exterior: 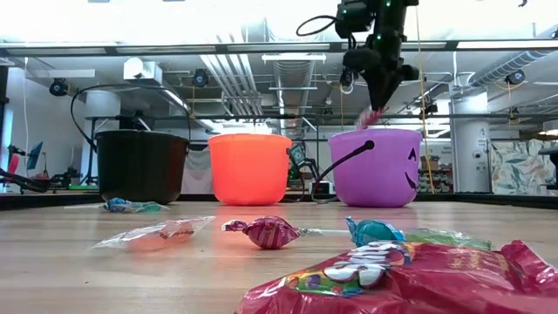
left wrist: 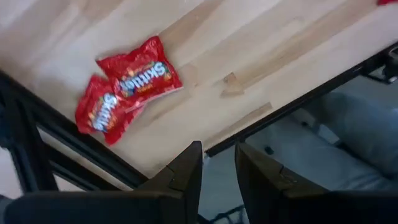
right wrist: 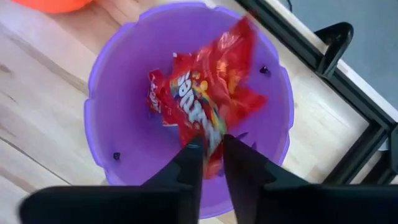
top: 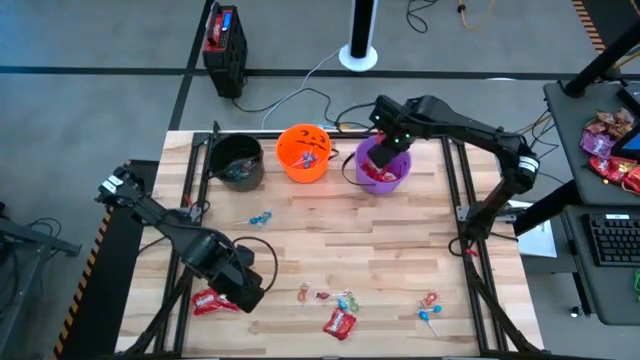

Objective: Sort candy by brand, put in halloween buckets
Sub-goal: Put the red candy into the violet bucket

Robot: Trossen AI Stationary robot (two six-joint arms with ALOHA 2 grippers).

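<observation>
A: Right gripper (right wrist: 211, 144) hangs over the purple bucket (top: 357, 160), fingers a narrow gap apart with a red packet (right wrist: 205, 93) between the tips, dangling into the pail. Packet is blurred; can't tell if it's pinched or slipping

B: More red in that bucket?

A: Yes, at least one packet under it, count unclear. In the low view only a pink-red scrap shows under the gripper above the rim

B: Left gripper?

A: Left gripper (left wrist: 219, 163) sits at the near left corner of the table (top: 420, 255), fingers slightly apart, nothing between them. Two red Skittles packets (left wrist: 127, 87) lie overlapping on the wood beside it, near the table edge

B: Other buckets?

A: Orange bucket (top: 303, 152) in the middle, black bucket (top: 238, 160) on the left, all three in a row at the far edge. Something blue and red shows in the orange one, can't read it. Black one's contents too dark

B: Loose candy?

A: Blue twist piece (top: 261, 218) alone mid-table. Near the front edge: another red packet (top: 339, 322), lollipops (top: 429, 306) and small wrapped bits around it, too small to sort by brand. Low view has that packet cut off at the bottom
</observation>
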